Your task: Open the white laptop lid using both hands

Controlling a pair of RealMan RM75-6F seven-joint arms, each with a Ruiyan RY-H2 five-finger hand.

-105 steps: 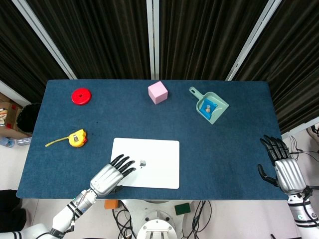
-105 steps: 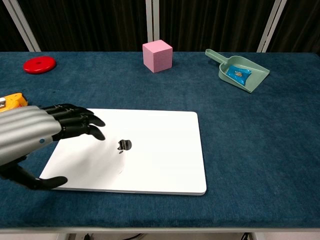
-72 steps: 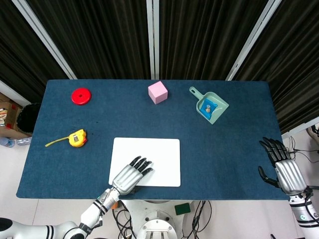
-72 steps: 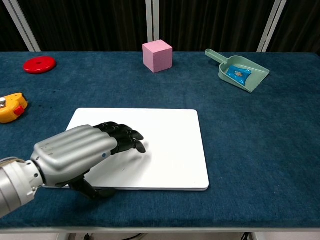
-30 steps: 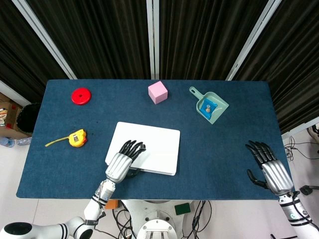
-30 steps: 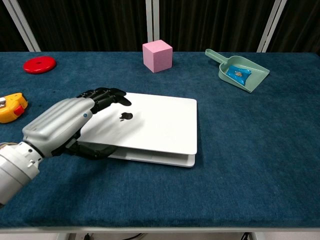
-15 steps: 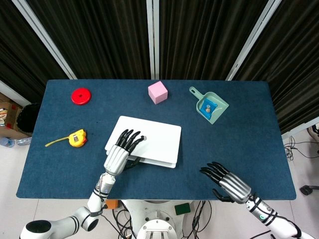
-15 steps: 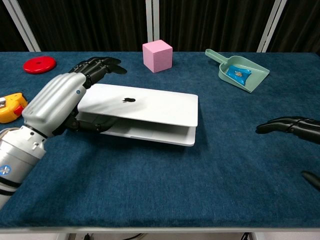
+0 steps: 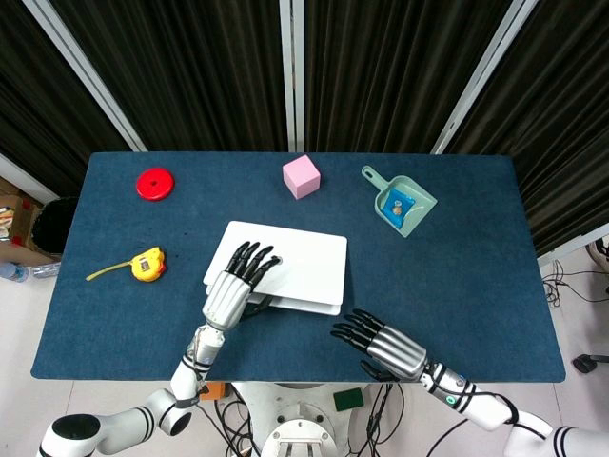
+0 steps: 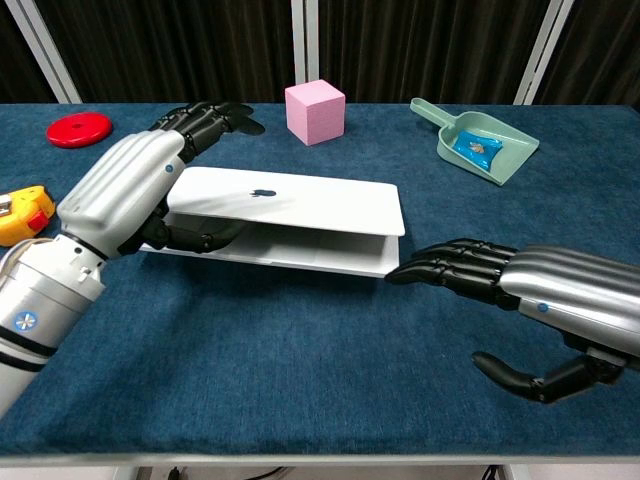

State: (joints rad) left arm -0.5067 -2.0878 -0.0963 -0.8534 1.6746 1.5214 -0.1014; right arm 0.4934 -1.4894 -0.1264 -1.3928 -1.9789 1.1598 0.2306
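Observation:
The white laptop [image 9: 297, 264] lies mid-table with its lid [image 10: 300, 203] raised a little off the base at the front. My left hand [image 9: 231, 288] grips the lid's front left edge. In the chest view the left hand [image 10: 130, 195] has its fingers stretched over the top and the thumb under the lid. My right hand [image 9: 383, 347] hovers low near the front right corner. The right hand [image 10: 535, 285] is open and flat, holding nothing, and its fingertips [image 10: 410, 272] almost reach the corner of the base.
A pink cube [image 9: 302, 176] stands behind the laptop. At the back right lies a green dustpan [image 9: 401, 203] with a blue item in it. A red disc [image 9: 154, 183] sits at the back left, a yellow tape measure [image 9: 146, 264] at the left edge.
The left hand has lifted the lid's front edge a little higher. The right hand has swept in from the right to the laptop's front right corner.

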